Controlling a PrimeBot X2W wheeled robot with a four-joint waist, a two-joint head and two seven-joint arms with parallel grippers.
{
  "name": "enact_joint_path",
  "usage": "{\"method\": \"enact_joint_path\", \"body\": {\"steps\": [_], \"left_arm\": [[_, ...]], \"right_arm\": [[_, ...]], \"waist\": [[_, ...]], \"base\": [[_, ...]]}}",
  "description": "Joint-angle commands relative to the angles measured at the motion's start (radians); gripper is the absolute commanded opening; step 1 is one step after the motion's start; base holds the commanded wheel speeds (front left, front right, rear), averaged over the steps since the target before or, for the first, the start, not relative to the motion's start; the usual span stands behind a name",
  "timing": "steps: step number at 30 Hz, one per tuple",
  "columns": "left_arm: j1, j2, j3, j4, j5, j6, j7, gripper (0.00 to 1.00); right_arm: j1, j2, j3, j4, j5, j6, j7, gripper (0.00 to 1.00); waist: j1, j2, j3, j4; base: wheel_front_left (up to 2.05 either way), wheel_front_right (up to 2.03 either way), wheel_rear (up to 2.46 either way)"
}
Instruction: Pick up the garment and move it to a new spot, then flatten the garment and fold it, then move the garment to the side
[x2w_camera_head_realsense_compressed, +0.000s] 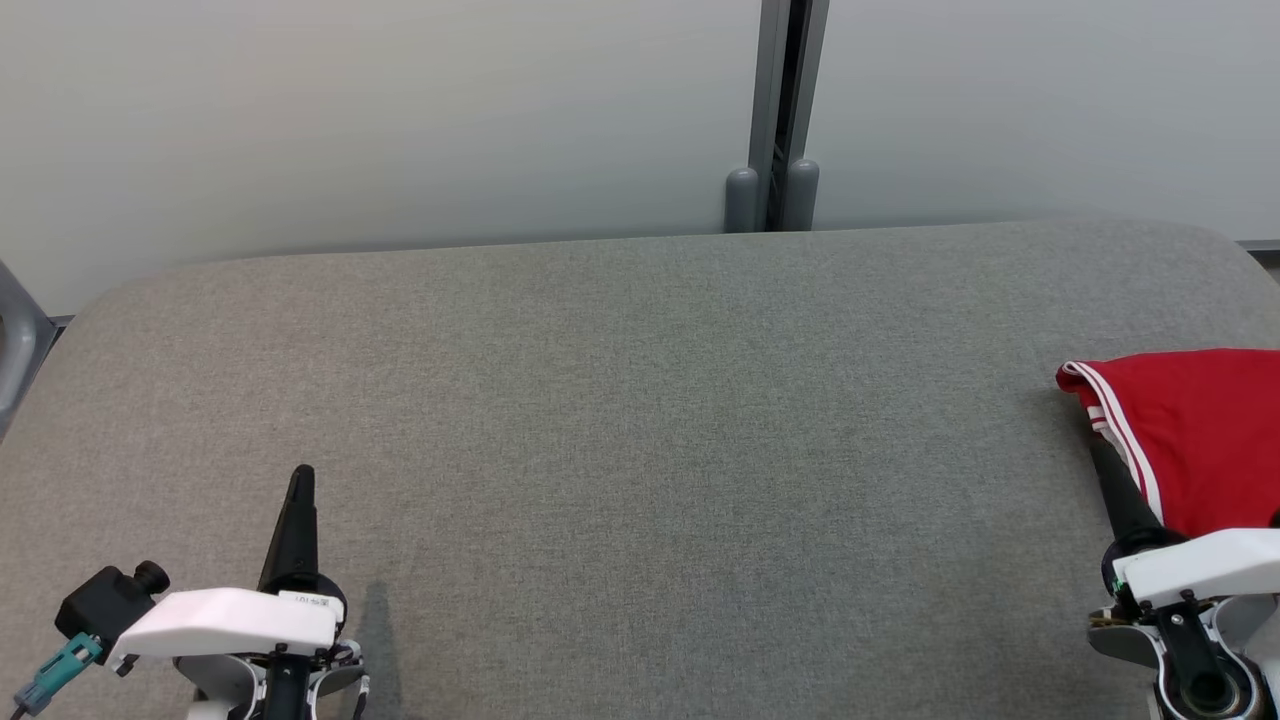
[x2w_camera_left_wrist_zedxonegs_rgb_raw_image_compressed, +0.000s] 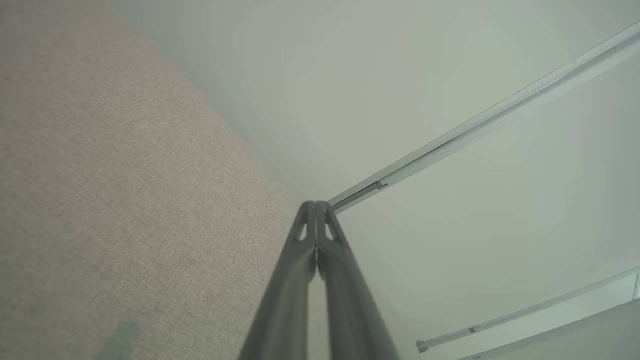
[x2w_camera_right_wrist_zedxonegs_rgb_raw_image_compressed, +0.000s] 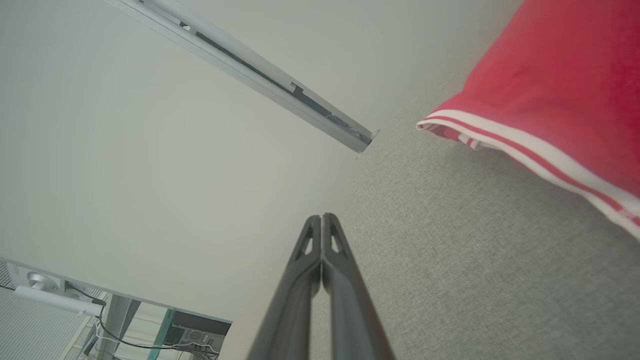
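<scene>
The garment (x2w_camera_head_realsense_compressed: 1200, 430) is red with white stripes along its hem. It lies on the grey padded table (x2w_camera_head_realsense_compressed: 640, 400) at the right edge of the head view, cut off by the frame. My right gripper (x2w_camera_head_realsense_compressed: 1100, 455) sits just left of the striped hem, fingers pressed together and empty. The right wrist view shows these shut fingers (x2w_camera_right_wrist_zedxonegs_rgb_raw_image_compressed: 321, 217) over bare table with the garment (x2w_camera_right_wrist_zedxonegs_rgb_raw_image_compressed: 550, 75) off to the upper right, apart from them. My left gripper (x2w_camera_head_realsense_compressed: 303, 472) is at the lower left, far from the garment, also shut (x2w_camera_left_wrist_zedxonegs_rgb_raw_image_compressed: 316, 205) on nothing.
A pale wall runs behind the table's far edge, with a grey vertical post (x2w_camera_head_realsense_compressed: 775, 110) at its middle. The table's corners are rounded. A metal frame piece (x2w_camera_head_realsense_compressed: 15, 340) shows at the left edge.
</scene>
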Motion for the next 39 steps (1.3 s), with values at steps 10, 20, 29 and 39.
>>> {"method": "enact_joint_path", "body": {"steps": [10, 20, 29, 39], "left_arm": [[-0.052, -0.008, 0.023, 0.009, -0.107, -0.022, 0.009, 0.0], [-0.07, -0.019, 0.035, 0.022, -0.188, -0.036, 0.015, 0.0], [-0.083, -0.027, 0.044, 0.032, -0.248, -0.046, 0.021, 0.0], [-0.097, -0.038, 0.055, 0.043, -0.318, -0.056, 0.026, 0.0]], "right_arm": [[-0.059, -0.014, -0.017, 0.032, 0.122, 0.0, 0.029, 0.0], [-0.088, -0.017, -0.028, 0.064, 0.216, 0.0, 0.049, 0.0], [-0.11, -0.019, -0.035, 0.088, 0.284, 0.0, 0.065, 0.0], [-0.136, -0.021, -0.044, 0.115, 0.364, 0.0, 0.082, 0.0]], "waist": [[0.0, 0.0, 0.002, -0.001], [0.0, 0.0, 0.003, -0.003], [0.0, 0.0, 0.005, -0.003], [0.0, 0.0, 0.006, -0.005]], "base": [[0.0, 0.0, 0.0], [0.0, 0.0, 0.0], [0.0, 0.0, 0.0], [0.0, 0.0, 0.0]]}}
